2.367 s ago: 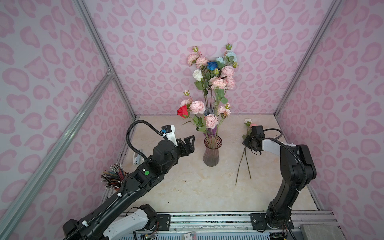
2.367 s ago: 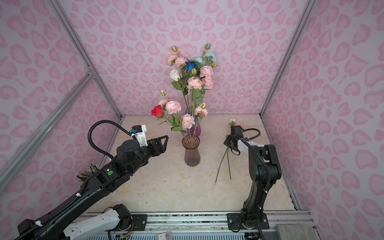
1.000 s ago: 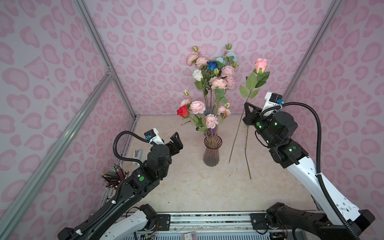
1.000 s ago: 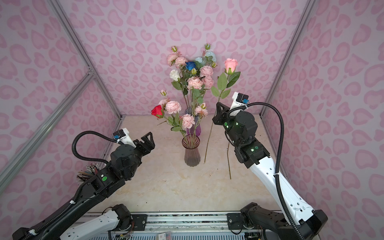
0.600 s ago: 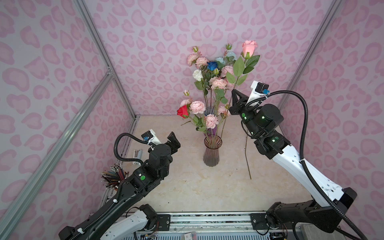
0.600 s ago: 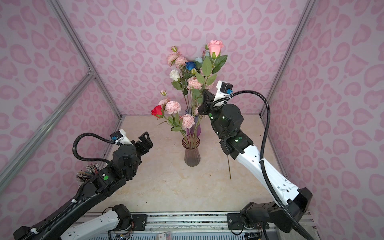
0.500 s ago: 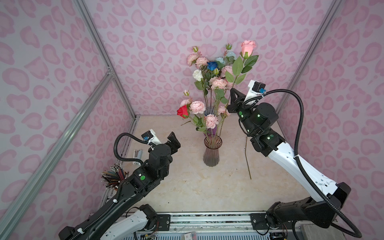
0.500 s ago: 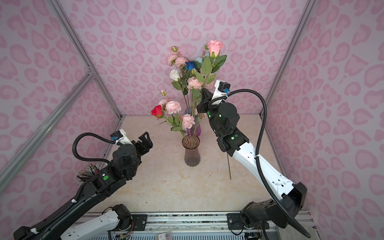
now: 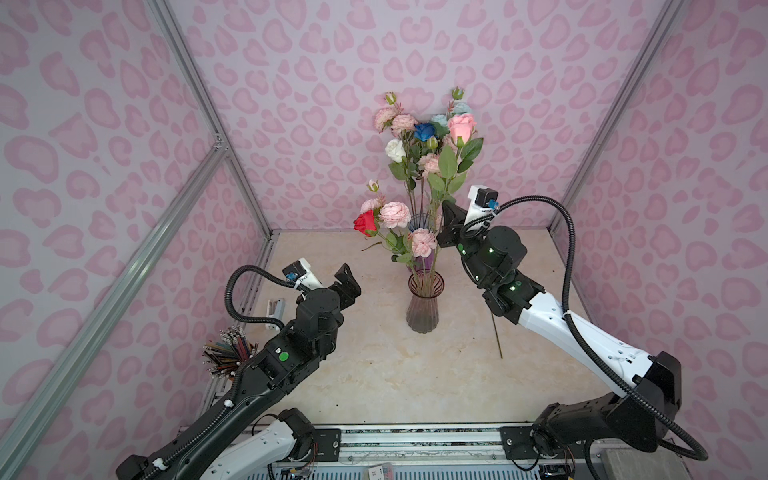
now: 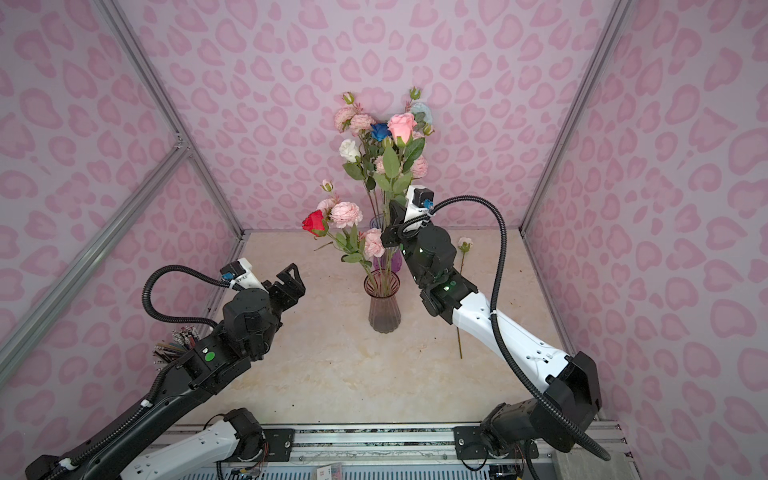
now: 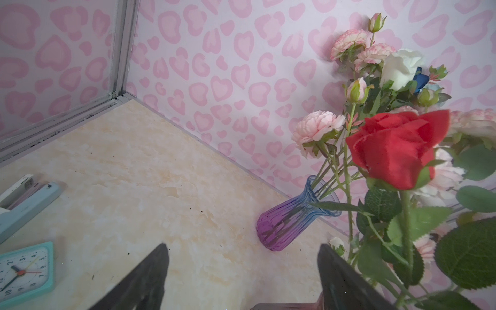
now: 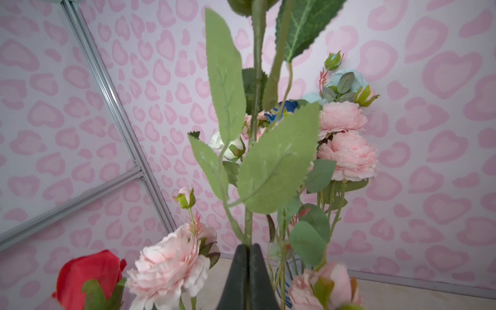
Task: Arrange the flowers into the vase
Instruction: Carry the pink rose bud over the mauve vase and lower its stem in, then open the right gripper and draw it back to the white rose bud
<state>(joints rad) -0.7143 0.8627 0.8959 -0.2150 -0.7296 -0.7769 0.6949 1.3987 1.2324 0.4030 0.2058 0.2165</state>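
Here, clamps the right gripper (image 12: 248, 245) shut on the pink rose (image 9: 461, 126) stem. Holds it near upright at centre of both top views, bloom topmost, lower end aimed at the vase (image 9: 424, 307) mouth just below. Shows the left gripper (image 9: 348, 283) lower left, jaws apart and empty, farther off.

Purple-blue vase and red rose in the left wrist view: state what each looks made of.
Purple-blue vase: likely glass, possibly clear plastic; glossy and ribbed, with stems showing through its wall. Red rose: probably fabric, matte; its petal edges look frayed, so artificial.
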